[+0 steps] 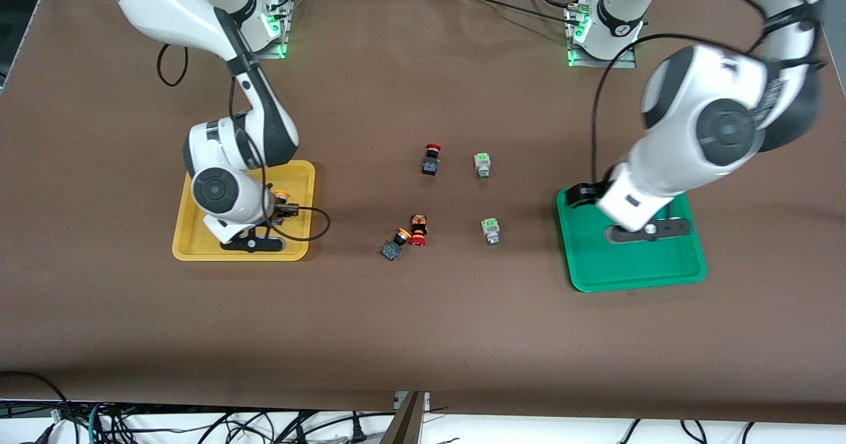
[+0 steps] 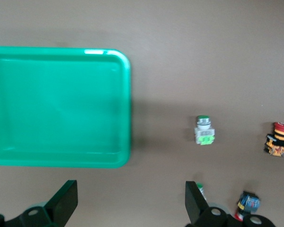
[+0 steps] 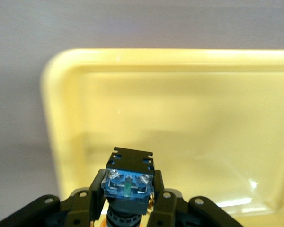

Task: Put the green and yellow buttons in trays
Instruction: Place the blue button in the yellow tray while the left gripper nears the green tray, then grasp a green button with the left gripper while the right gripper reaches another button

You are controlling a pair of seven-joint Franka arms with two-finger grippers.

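Note:
My right gripper is shut on a yellow button with a black-blue body and holds it just above the yellow tray. In the right wrist view the button sits between the fingers, with the tray below. A second yellow button lies mid-table. Two green buttons lie nearer the green tray. My left gripper is open and empty over that tray's edge. The left wrist view shows the tray, my gripper and both green buttons.
Two red-capped buttons lie mid-table. One is beside the farther green button, the other touches the loose yellow button. They also show in the left wrist view. A cable loop hangs by the yellow tray.

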